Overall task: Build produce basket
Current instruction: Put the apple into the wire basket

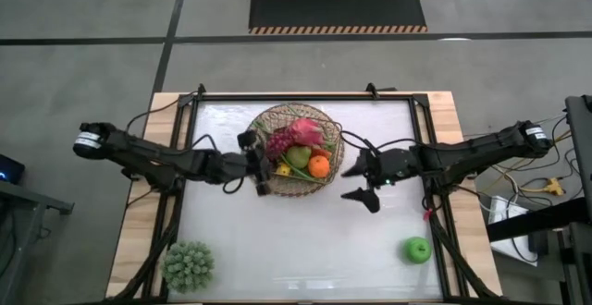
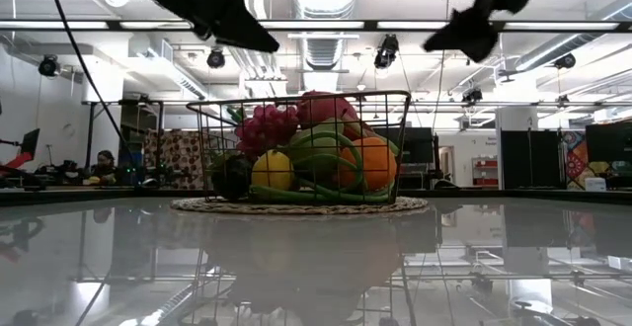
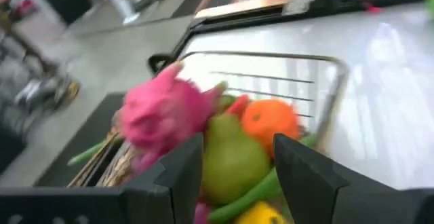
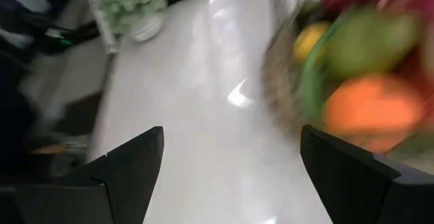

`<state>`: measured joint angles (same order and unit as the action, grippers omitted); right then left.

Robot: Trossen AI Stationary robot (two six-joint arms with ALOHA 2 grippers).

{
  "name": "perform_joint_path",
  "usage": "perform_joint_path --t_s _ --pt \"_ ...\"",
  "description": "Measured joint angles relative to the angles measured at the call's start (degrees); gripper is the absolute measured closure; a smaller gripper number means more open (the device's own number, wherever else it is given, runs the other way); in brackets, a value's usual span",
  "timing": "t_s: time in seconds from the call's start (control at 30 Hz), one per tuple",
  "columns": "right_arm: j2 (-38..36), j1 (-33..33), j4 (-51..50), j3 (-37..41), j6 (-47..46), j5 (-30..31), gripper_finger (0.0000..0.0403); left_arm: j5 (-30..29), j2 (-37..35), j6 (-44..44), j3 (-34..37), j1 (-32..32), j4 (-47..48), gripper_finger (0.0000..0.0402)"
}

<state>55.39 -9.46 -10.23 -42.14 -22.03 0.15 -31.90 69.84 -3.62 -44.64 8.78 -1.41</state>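
Item, nearest the overhead camera: two dark arms reaching in from either side of the white table (image 1: 305,250). Left gripper (image 1: 260,167): above the basket's left rim, jaws parted and empty, with the produce showing between its fingers (image 3: 182,173) in the wrist view. Right gripper (image 1: 361,183): just right of the basket, raised off the table, jaws spread wide, nothing held. Basket (image 1: 326,177): wire-sided on a round woven base, far centre of the table, between the two grippers. Contents, piled together: pink dragon fruit (image 1: 305,133), purple grapes (image 1: 278,141), pear (image 1: 298,156), orange (image 1: 319,165), lemon (image 2: 273,169), and long green stalks (image 2: 306,195) curving along the bottom. Loose items: one green apple (image 1: 418,250), alone near the right front corner, well apart from the basket; one spiky green potted plant (image 1: 189,265), at the left front corner. Background, low view: room with ceiling lights and a seated person far left.
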Motion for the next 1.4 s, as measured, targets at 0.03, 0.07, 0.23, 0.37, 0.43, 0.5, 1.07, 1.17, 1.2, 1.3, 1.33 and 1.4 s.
perform_joint_path --t_s 0.03,0.07,0.23,0.37,0.43,0.5,1.07,1.17,1.2,1.3,1.33,1.4 --pt "0.0 -0.4 -1.3 -0.4 -4.1 -1.7 0.0076 0.0 0.4 -1.5 0.0 1.1 -1.0 0.024" --pt "0.0 -1.2 -2.4 -0.6 -8.3 -2.9 0.0076 0.1 1.0 -3.1 0.0 2.1 -2.9 0.024" --pt "0.0 -8.5 -3.3 -0.8 -25.0 -5.0 0.0076 0.3 3.3 -10.8 0.0 5.5 -11.2 0.024" --pt "0.4 -14.5 -3.4 -0.8 -32.7 -2.6 0.0076 0.2 4.8 -13.7 0.0 6.0 -15.7 0.024" --pt "0.4 -16.1 -3.5 -0.9 -34.1 -1.3 0.0076 0.2 5.5 -13.7 0.0 6.0 -17.3 0.024" --pt "1.0 -16.6 -3.5 -1.4 -34.0 0.0 0.0076 0.2 6.2 -13.4 0.0 6.0 -18.6 0.024" --pt "24.1 -20.6 -62.0 -26.4 -44.8 -1.2 0.0076 0.2 7.8 -11.7 -0.2 8.3 -24.7 0.0239" --pt "25.5 -22.6 -72.5 -29.3 -52.5 -2.9 0.0076 0.2 7.8 -11.8 -0.2 8.2 -24.6 0.0239" --pt "25.5 -23.4 -74.1 -29.6 -54.4 -3.7 0.0076 0.2 7.7 -12.0 -0.2 8.2 -24.7 0.0239" --pt "23.9 -25.8 -73.7 -29.1 -60.1 -5.9 0.0076 0.2 7.7 -12.2 -0.2 8.2 -24.6 0.0239" --pt "23.1 -26.5 -73.4 -28.6 -62.1 -6.6 0.0076 0.2 7.7 -12.2 -0.2 8.2 -24.6 0.0239" --pt "21.5 -28.1 -72.8 -27.5 -65.8 -7.7 0.0076 0.2 7.7 -12.6 -0.2 8.2 -24.6 0.0239"
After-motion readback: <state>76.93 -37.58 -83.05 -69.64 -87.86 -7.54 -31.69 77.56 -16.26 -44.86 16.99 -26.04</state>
